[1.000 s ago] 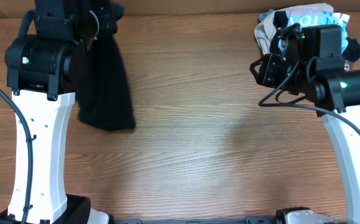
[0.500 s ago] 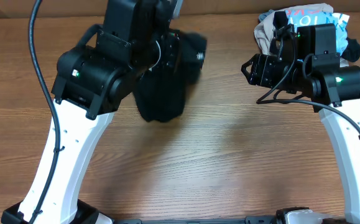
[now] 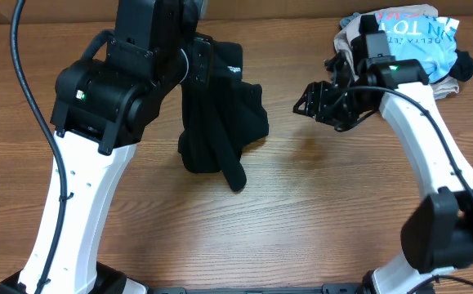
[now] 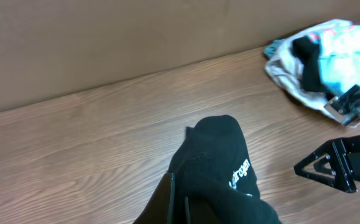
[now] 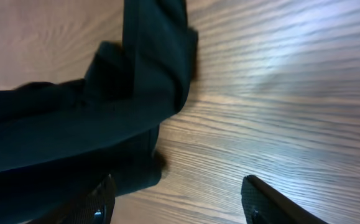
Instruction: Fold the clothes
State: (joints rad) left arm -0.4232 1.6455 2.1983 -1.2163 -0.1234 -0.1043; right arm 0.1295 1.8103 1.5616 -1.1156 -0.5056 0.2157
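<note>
Near the table's (image 3: 301, 212) middle, toward 10 o'clock, a black garment (image 3: 220, 122) hangs bunched. Its lower end touches the wood and a narrow strip trails toward 5 o'clock. The cloth is plain black, creased in long folds, with small white lettering near the top. Its upper end rises into the left gripper (image 4: 189, 208), whose fingers are clamped on it and mostly buried in cloth. At 3 o'clock from the garment, near but apart, the right gripper (image 5: 180, 202) hovers with fingers spread wide, holding nothing. Farther back, at 1 o'clock, a pile (image 3: 408, 37) of light clothes lies heaped.
</note>
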